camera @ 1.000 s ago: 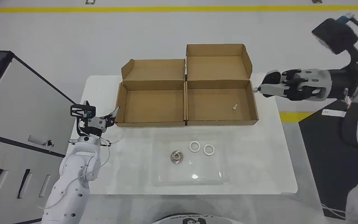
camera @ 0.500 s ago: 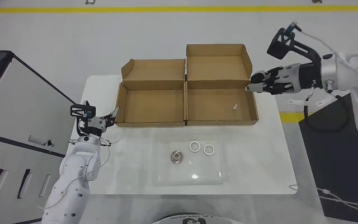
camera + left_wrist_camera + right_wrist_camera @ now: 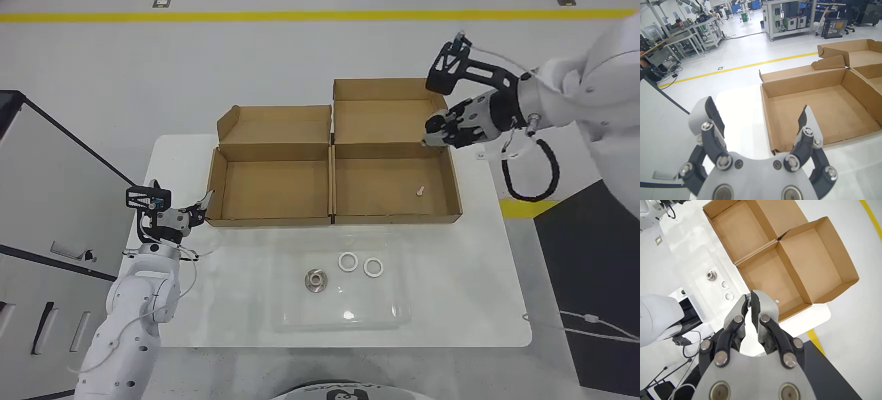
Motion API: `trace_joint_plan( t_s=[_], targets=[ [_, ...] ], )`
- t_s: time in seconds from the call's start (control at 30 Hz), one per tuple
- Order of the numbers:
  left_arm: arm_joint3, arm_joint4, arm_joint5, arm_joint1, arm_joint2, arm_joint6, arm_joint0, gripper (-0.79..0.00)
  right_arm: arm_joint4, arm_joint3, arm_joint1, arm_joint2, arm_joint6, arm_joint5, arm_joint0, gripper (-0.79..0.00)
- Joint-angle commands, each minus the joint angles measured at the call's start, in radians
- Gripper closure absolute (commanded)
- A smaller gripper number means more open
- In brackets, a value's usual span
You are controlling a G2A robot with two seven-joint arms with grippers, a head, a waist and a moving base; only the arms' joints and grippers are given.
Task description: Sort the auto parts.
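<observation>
Brown cardboard left box [image 3: 275,190] and right box [image 3: 395,185], open, touching, on the white table [image 3: 480,280], bare margins at both ends. Above the right box's outer side, right jaws clenched on a threaded metal screw [image 3: 748,300], largely hidden in the grip. Second screw [image 3: 421,188] inside that box. Left jaws released over the table's left edge. Nearer: two white rings [image 3: 348,262], grey metal hub [image 3: 315,279], on a clear tray [image 3: 340,318] hard to make out.
</observation>
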Motion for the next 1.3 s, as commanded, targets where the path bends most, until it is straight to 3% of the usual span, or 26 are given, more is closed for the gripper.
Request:
trace_joint_plan(
  t_s=[0.0, 0.23, 0.5, 1.27],
  targets=[
    [0.000, 0.000, 0.000, 0.000, 0.000, 0.000, 0.000, -0.785, -0.010, 0.025, -0.010, -0.065, -0.012, -0.012, 0.036, 0.000],
    [0.000, 0.000, 0.000, 0.000, 0.000, 0.000, 0.000, -0.785, -0.070, 0.123, -0.055, -0.249, -0.047, -0.046, 0.117, 0.000],
    [0.000, 0.000, 0.000, 0.000, 0.000, 0.000, 0.000, -0.785, -0.112, 0.240, -0.113, -0.373, -0.081, -0.081, 0.135, 0.000],
    [0.000, 0.000, 0.000, 0.000, 0.000, 0.000, 0.000, -0.785, -0.211, 0.546, -0.277, -0.522, -0.185, -0.006, 0.104, 0.000]
  ],
)
